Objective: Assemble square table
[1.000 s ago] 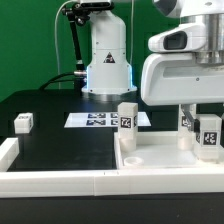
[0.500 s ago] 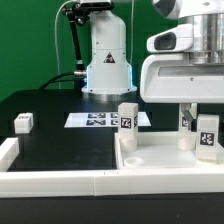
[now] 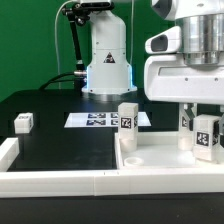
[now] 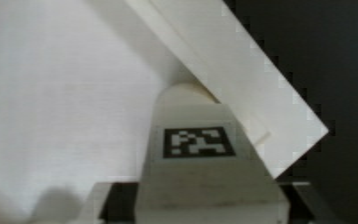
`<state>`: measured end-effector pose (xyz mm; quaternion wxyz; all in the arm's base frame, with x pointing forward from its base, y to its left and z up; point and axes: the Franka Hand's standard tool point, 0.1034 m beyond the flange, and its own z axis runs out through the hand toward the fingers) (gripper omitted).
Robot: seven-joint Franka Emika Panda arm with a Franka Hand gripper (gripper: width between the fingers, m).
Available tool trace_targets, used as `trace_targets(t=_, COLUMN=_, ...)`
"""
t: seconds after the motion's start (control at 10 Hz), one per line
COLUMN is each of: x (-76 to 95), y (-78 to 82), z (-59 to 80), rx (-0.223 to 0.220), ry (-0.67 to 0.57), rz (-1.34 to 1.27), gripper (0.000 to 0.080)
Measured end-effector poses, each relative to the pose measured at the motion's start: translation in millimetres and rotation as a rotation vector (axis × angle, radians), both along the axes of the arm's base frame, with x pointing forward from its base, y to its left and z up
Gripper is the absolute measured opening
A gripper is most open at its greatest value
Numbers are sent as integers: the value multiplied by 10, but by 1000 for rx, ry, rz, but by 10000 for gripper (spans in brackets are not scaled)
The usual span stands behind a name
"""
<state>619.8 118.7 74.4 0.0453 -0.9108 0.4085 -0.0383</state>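
The square table's white slab [image 3: 160,158] lies rim-up at the exterior view's right. One white leg [image 3: 128,114] stands upright in its far left corner, and another leg [image 3: 186,122] stands further right, partly behind the hand. My gripper [image 3: 205,120] hangs over the slab's right part, shut on a tagged leg [image 3: 207,134]. In the wrist view this leg [image 4: 201,140] points down at the slab's underside [image 4: 69,100] close to its rim [image 4: 247,80], with my fingers [image 4: 126,200] on both sides of it. A loose leg [image 3: 23,122] lies at the far left.
The marker board [image 3: 100,119] lies flat on the black table in front of the robot base [image 3: 105,65]. A long white rail [image 3: 60,181] runs along the front edge and turns up at the left.
The gripper with the held leg has turned in place. Nothing else has moved.
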Motion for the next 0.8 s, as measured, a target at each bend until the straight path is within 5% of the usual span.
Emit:
trace_targets(t=0.4, x=-12, y=29, z=-9, rx=72, ry=30, rz=-406, gripper=291)
trace_targets(t=0.7, x=-13, y=39, z=-10, rx=85, ry=36, rz=-507, gripper=291)
trace_targets(t=0.8, x=-18, y=43, z=-10, rx=77, ry=39, rz=-457, gripper=390)
